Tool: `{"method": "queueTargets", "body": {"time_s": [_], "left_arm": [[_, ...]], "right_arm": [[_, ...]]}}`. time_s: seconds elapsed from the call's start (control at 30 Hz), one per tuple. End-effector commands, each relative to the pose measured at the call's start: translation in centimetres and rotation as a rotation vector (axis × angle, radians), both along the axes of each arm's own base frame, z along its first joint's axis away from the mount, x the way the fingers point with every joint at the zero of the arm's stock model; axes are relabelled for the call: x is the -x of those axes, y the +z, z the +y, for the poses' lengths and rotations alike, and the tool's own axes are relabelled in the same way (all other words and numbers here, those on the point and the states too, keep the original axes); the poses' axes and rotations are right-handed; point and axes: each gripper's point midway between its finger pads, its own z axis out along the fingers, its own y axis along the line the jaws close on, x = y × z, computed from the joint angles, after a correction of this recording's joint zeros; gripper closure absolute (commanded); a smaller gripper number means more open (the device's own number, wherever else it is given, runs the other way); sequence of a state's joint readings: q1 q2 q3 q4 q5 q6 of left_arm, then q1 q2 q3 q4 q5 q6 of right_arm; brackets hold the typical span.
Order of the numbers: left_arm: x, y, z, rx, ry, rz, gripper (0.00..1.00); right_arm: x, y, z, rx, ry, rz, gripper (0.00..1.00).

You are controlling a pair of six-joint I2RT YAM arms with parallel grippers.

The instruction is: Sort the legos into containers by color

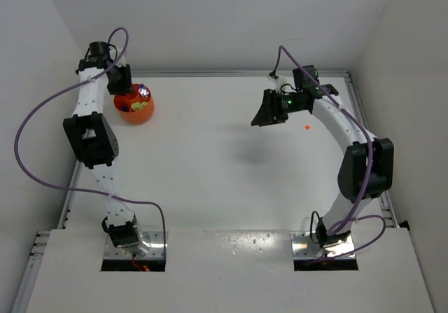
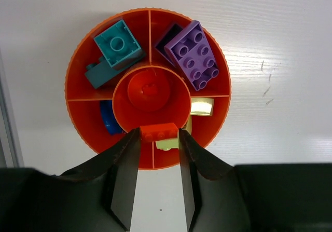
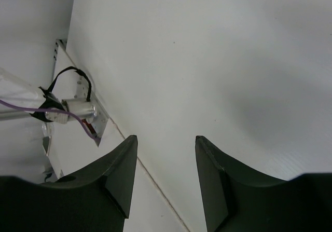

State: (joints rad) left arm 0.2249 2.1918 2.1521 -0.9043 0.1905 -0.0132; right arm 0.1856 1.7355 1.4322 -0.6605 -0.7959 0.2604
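The round orange bowl (image 2: 83,123) has wedge compartments around a centre cup. It holds a teal brick (image 2: 116,45), a purple brick (image 2: 196,55), a blue brick (image 2: 106,119) and yellow-green bricks (image 2: 202,106). My left gripper (image 2: 159,134) is shut on an orange brick (image 2: 161,130) just above the bowl's near side. In the top view the bowl (image 1: 134,110) sits at the far left with the left gripper (image 1: 126,89) over it. My right gripper (image 1: 262,117) is open and empty, held above the table; it also shows in the right wrist view (image 3: 166,138). A tiny orange brick (image 1: 306,126) lies to its right.
White walls close in the table at the back and both sides. A metal rail (image 1: 70,194) runs along the left edge. The left arm's base mount (image 3: 78,110) shows in the right wrist view.
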Motion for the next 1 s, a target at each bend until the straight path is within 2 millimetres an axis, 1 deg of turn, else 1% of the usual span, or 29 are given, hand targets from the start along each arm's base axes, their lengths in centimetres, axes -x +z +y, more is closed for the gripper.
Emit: {"method": "queueTargets", "body": {"time_s": [0.0,0.03,0.13,0.2,0.23,0.3,0.33,0.37,0.4,0.43,0.47,0.5,0.53,0.57,0.6,0.63,0.67,0.7,0.73,0.77,0.8,0.83,0.87,0.9,0.93,0.97], "left_arm": [[-0.8,1.5,0.9,-0.002,0.029,-0.046,0.57],[-0.8,1.5,0.9,-0.002,0.029,-0.046,0.5],[-0.9,1.9,1.0,-0.004,0.029,-0.055,0.44],[-1.1,2.2,1.0,-0.006,0.029,-0.064,0.44],[-1.2,2.7,0.9,-0.001,0.023,-0.077,0.44],[-1.3,2.7,0.6,0.013,0.012,-0.08,0.44],[-1.3,3.9,0.3,0.017,0.003,-0.106,0.44],[-1.2,4.6,0.1,0.02,-0.016,-0.122,0.44],[-1.2,5.5,-0.7,0.05,-0.045,-0.143,0.44],[-1.0,7.9,-1.3,0.051,-0.08,-0.2,0.44],[-0.7,9.3,-1.9,0.059,-0.119,-0.232,0.45],[0.1,12.8,-4.0,0.108,-0.224,-0.321,0.45],[0.9,14.5,-5.0,0.118,-0.284,-0.361,0.45],[1.8,16.1,-6.7,0.098,-0.379,-0.405,0.44],[2.7,18.0,-8.5,0.101,-0.467,-0.466,0.44],[4.0,19.3,-9.9,0.087,-0.53,-0.499,0.42],[6.7,21.2,-12.3,0.063,-0.603,-0.547,0.3],[8.0,21.9,-13.5,0.046,-0.652,-0.578,0.22],[9.1,23.1,-14.7,0.04,-0.69,-0.633,0.09],[10.5,21.2,-16.5,0.073,-0.729,-0.603,0.0],[13.0,23.4,-17.5,0.069,-0.737,-0.668,0.0],[13.9,23.6,-18.1,0.073,-0.732,-0.683,0.0],[14.4,24.1,-18.6,0.07,-0.731,-0.72,0.0],[15.2,22.7,-19.7,0.118,-0.724,-0.686,0.0],[16.4,23.5,-20.1,0.119,-0.731,-0.713,0.0],[16.7,22.6,-20.1,0.126,-0.729,-0.694,0.0]], "right_arm": [[-0.2,0.6,0.3,-0.016,0.023,-0.031,0.51],[-0.2,0.6,0.3,-0.016,0.023,-0.031,0.51],[-0.2,0.6,0.3,-0.016,0.023,-0.031,0.51],[-0.2,0.6,0.3,-0.016,0.023,-0.031,0.51],[-0.1,0.7,0.4,-0.023,0.028,-0.03,0.51],[-0.1,0.7,0.4,-0.023,0.028,-0.03,0.51],[-0.2,0.6,0.3,-0.014,0.021,-0.032,0.51],[-0.2,0.6,0.0,0.004,0.03,-0.061,0.51],[-0.4,0.6,-0.3,0.026,0.024,-0.085,0.51],[-0.9,0.5,-1.1,0.084,-0.003,-0.127,0.52],[-1.2,0.3,-1.8,0.134,-0.012,-0.155,0.52],[-1.8,-0.6,-3.1,0.217,-0.047,-0.171,0.52],[-2.3,-0.3,-3.8,0.26,-0.061,-0.201,0.52],[-2.5,-0.3,-4.6,0.317,-0.054,-0.23,0.52],[-3.1,-1.0,-6.5,0.401,-0.091,-0.238,0.48],[-3.7,-0.7,-7.2,0.446,-0.095,-0.273,0.46],[-4.2,-1.4,-8.5,0.499,-0.103,-0.283,0.43],[-4.6,-2.0,-10.0,0.59,-0.097,-0.31,0.4],[-5.2,-2.5,-11.2,0.637,-0.105,-0.318,0.34],[-5.6,-3.0,-12.9,0.682,-0.124,-0.311,0.33],[-6.3,-4.1,-14.2,0.736,-0.117,-0.314,0.31],[-6.9,-4.2,-15.1,0.757,-0.12,-0.317,0.3],[-7.4,-4.9,-16.0,0.778,-0.117,-0.308,0.3],[-7.6,-5.6,-17.4,0.799,-0.104,-0.284,0.3],[-8.5,-6.9,-18.3,0.817,-0.095,-0.252,0.34],[-8.9,-7.7,-18.9,0.821,-0.098,-0.225,0.38]]}}
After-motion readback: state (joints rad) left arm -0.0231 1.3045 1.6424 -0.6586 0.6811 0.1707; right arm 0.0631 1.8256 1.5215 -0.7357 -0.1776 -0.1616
